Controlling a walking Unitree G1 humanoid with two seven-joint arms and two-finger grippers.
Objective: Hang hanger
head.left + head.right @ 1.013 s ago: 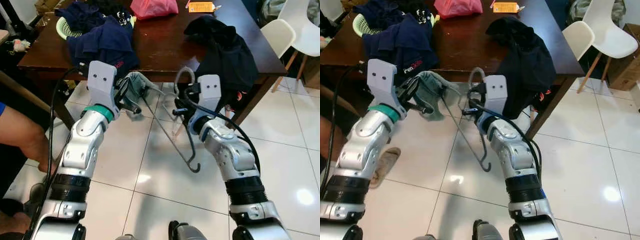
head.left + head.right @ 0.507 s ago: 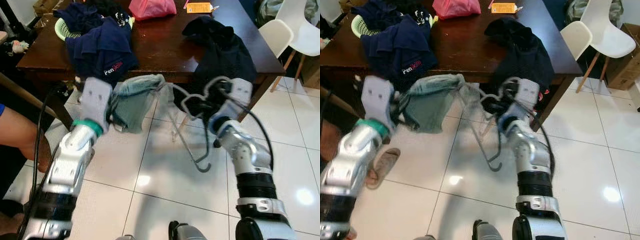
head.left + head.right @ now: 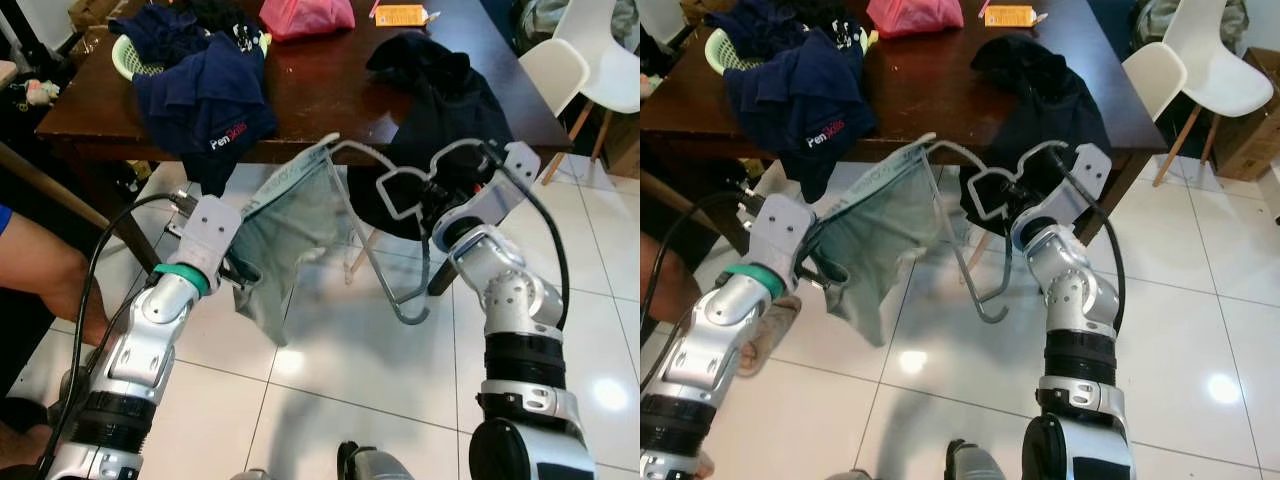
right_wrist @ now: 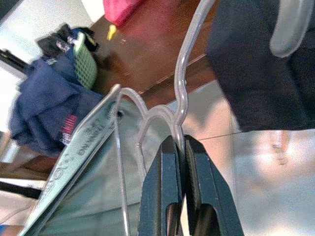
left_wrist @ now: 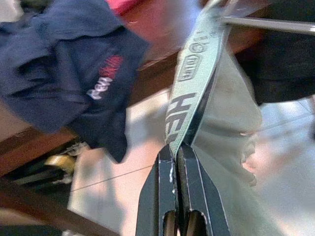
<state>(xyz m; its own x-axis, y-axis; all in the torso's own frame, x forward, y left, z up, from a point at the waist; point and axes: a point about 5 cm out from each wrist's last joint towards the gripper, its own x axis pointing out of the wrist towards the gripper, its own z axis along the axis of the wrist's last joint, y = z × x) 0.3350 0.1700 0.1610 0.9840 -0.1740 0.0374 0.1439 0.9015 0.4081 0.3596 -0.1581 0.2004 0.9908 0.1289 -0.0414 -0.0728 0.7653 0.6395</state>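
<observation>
The robot stands in front of a dark wooden table, both arms raised over the white tiled floor. Between the two grippers hangs a pale wire hanger, one shoulder end curling low toward the floor, with a grey-green pair of shorts strung on one end of it. The right gripper has its two black fingers pressed together on the hanger's wire near the bent middle part, just in front of the table edge. The left gripper is lower and off to the robot's left, its fingers closed tight on the printed waistband of the shorts, so the band runs taut and slanting up from that gripper to the hanger while the rest of the cloth sags below. On the table lies a heap of navy blue clothing with a red and white logo, spilling over the near edge; a black garment drapes over the table's right corner behind the right arm. Further back sit a pink bag, a green basket and an orange packet. White chairs stand beyond the table's right end. A person's bare leg shows at the left edge.
</observation>
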